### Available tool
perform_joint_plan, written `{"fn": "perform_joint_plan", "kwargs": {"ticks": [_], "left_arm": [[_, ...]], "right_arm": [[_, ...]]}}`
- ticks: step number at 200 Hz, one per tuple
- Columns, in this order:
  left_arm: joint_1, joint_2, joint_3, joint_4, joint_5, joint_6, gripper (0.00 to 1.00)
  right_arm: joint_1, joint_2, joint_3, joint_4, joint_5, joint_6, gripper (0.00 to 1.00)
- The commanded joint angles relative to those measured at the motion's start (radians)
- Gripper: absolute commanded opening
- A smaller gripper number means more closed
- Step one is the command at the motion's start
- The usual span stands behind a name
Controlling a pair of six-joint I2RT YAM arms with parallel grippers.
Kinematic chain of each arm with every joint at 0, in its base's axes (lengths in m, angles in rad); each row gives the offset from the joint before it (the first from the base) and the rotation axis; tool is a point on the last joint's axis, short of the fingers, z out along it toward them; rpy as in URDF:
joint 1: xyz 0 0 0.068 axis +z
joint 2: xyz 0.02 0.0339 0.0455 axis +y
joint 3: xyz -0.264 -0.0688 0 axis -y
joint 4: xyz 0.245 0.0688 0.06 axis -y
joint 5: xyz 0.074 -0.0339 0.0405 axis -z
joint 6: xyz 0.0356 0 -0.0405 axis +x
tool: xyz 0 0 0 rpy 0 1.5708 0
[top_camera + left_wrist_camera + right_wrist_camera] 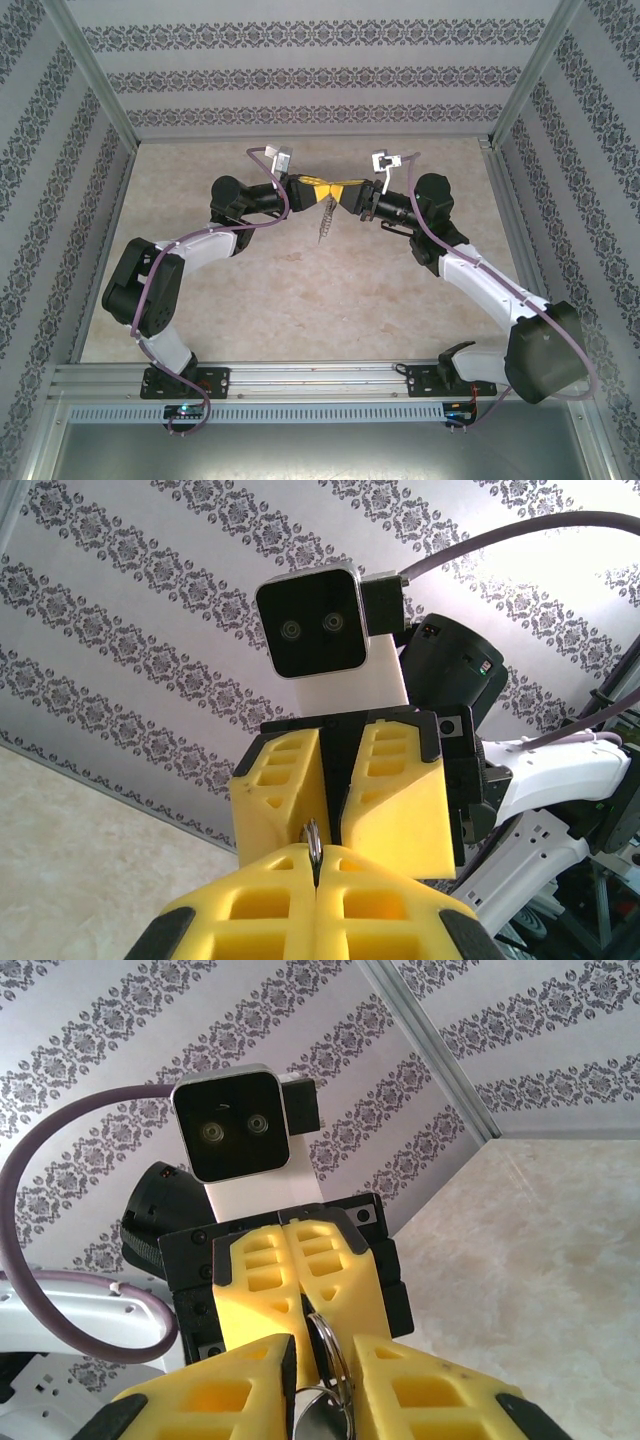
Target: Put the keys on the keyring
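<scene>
Two robot arms are seen meeting nose to nose above the far middle of the table (300, 300), with the keyring (313, 842) held in the air between them, well clear of the table top. The left gripper (327, 189) is clenched on the thin metal loop: in its own wrist view the yellow fingers (250, 910) are pressed together and only the loop's edge is left standing up from the seam. The right gripper (341, 192) is brought in from the opposite side of the table, tip to tip with the left. In the right wrist view its fingers (400, 1380) are parted by a narrow gap and the silver loop is framed inside that gap. The loop is not pinched there but merely surrounded. A bright scrap of metal (320, 1415) is glimpsed just under the loop, too blurred to be named. From the top camera a short spring-like coil (324, 222) is shown dangling below the joined fingertips, hanging free above the table. Both arms are bent at the elbow and reached inward from the table's near edge, each trailed by a purple cable (140, 330).
</scene>
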Motion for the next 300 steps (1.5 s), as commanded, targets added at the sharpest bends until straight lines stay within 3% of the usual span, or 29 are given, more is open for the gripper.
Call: {"fn": "perform_joint_plan", "kwargs": {"ticks": [1, 43, 86, 130, 139, 170, 198, 241, 259, 300], "left_arm": [[-0.008, -0.002, 0.004, 0.079, 0.016, -0.011, 0.00], [-0.008, -0.013, 0.000, 0.053, 0.013, 0.011, 0.00], [-0.008, -0.010, 0.003, 0.050, 0.011, 0.011, 0.00], [-0.009, -0.010, 0.005, 0.048, 0.012, 0.010, 0.00], [-0.009, -0.011, 0.005, 0.048, 0.012, 0.010, 0.00], [-0.008, -0.009, 0.007, 0.046, 0.014, 0.011, 0.00], [-0.009, -0.010, 0.004, 0.044, 0.014, 0.012, 0.00], [-0.007, -0.015, 0.005, 0.020, 0.003, 0.028, 0.00], [0.003, -0.030, 0.004, -0.031, -0.010, 0.064, 0.16], [0.077, -0.070, 0.028, -0.179, 0.015, 0.141, 0.28]], "right_arm": [[-0.016, 0.004, -0.006, 0.057, -0.027, 0.016, 0.19], [-0.030, -0.009, -0.019, 0.052, -0.029, 0.017, 0.15], [-0.033, -0.012, -0.023, 0.061, -0.044, 0.020, 0.00], [-0.026, 0.003, -0.018, 0.075, -0.068, 0.021, 0.00], [-0.023, 0.006, -0.013, 0.075, -0.070, 0.022, 0.11], [-0.017, 0.017, -0.006, 0.076, -0.078, 0.020, 0.15], [-0.014, 0.022, -0.003, 0.075, -0.082, 0.018, 0.00], [-0.020, 0.021, 0.000, 0.046, -0.078, -0.014, 0.00], [-0.039, 0.026, 0.004, 0.023, -0.085, -0.031, 0.00], [-0.085, 0.049, 0.053, -0.143, -0.133, -0.160, 0.00]]}}
